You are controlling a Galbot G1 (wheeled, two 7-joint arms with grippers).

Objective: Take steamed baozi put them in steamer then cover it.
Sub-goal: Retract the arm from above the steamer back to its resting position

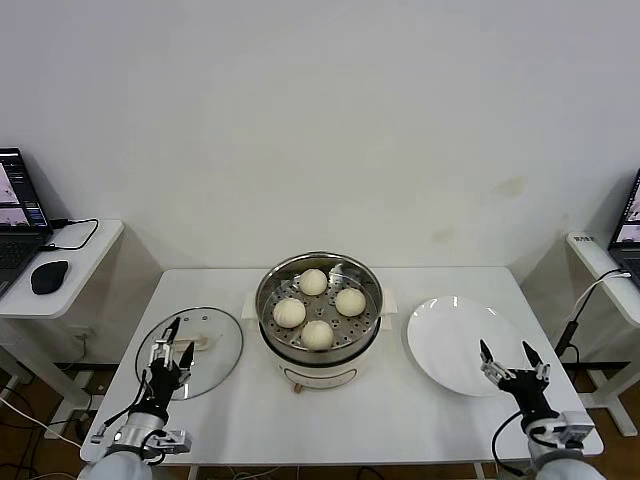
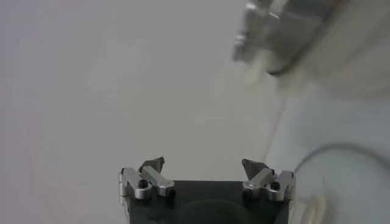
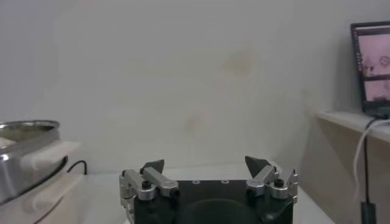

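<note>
Steamed baozi (image 1: pixel 318 308), four in all, are seen lying on the perforated tray of the steamer (image 1: pixel 317 350), which stands between the two grippers. Just beyond the left gripper (image 1: pixel 173 342), whose jaws are spread and empty, the cover (image 1: pixel 220 350) lies flat on the table (image 1: pixel 420 415). The right gripper (image 1: pixel 508 355) is likewise held wide apart, over the near edge of a white plate (image 1: pixel 445 335)

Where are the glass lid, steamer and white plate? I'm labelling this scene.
glass lid (image 1: pixel 222 345), head view, clear glass beside the handle.
steamer (image 1: pixel 264 293), head view, left steel rim.
white plate (image 1: pixel 445 335), head view, bare centre.
</note>
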